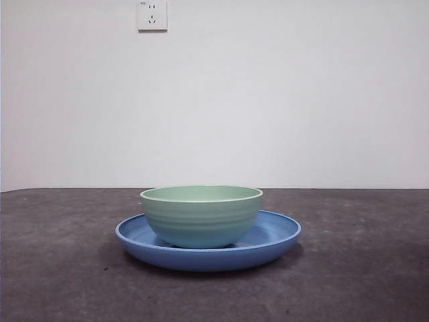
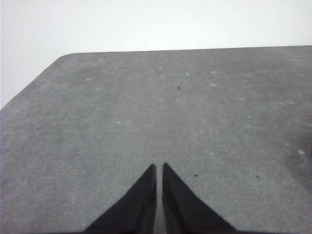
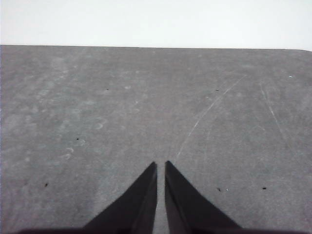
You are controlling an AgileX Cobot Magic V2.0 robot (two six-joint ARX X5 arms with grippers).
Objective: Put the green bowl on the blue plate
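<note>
The green bowl (image 1: 201, 216) sits upright inside the blue plate (image 1: 278, 236) on the gray bench (image 1: 362, 268), the placement apparently complete. The left hand (image 2: 159, 168) and right hand (image 3: 161, 165) hover apart over bare bench, jaws nearly closed and empty; no further move seems needed.

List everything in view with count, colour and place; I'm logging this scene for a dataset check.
green bowl: one, pale mint green, upright on the blue plate, about centred.
blue plate: one, medium blue, on the table under the bowl.
table: one, dark grey, scuffed and speckled.
wall socket: one, white, high on the white wall behind.
left claw: one, black, jaws nearly together over bare table, holding nothing.
right claw: one, black, jaws nearly together over bare table, holding nothing.
</note>
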